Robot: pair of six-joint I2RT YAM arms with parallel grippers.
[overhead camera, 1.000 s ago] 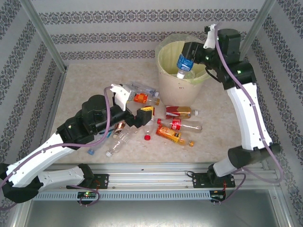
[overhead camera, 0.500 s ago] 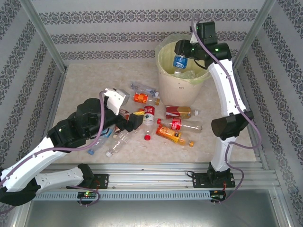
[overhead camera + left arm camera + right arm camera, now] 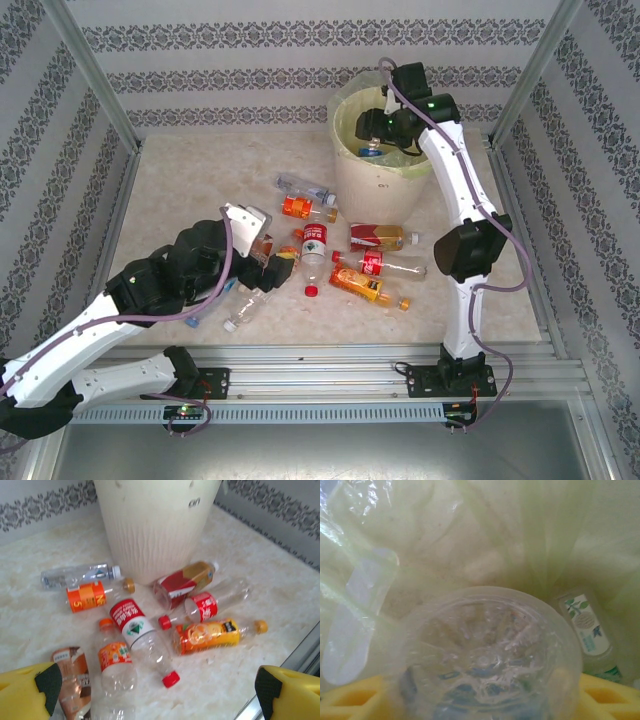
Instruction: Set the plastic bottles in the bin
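Several plastic bottles lie on the table in front of the bin point(image 3: 385, 190): a red-and-white labelled one point(image 3: 315, 245) with a red cap, an orange juice one point(image 3: 365, 287), a red-labelled cola one point(image 3: 380, 263). My left gripper point(image 3: 268, 250) hovers open just left of them. In the left wrist view its fingers point(image 3: 47, 685) frame the red-capped bottle point(image 3: 132, 625) and an orange-capped bottle point(image 3: 115, 660). My right gripper point(image 3: 375, 128) is inside the bin's mouth. A clear blue-labelled bottle point(image 3: 490, 655) sits between its yellow fingers point(image 3: 610, 695); contact is unclear.
The bin's wall point(image 3: 150, 525) rises behind the bottles. A pale bag point(image 3: 545, 530) lines it, with a green-leaf labelled bottle point(image 3: 585, 625) lying inside. More bottles point(image 3: 250, 305) lie near the table's front left. Patterned walls and metal posts point(image 3: 95, 90) enclose the table.
My right gripper has swung left over the bin and dipped the blue-labelled bottle deeper into it. The left arm has drawn back slightly toward the front left.
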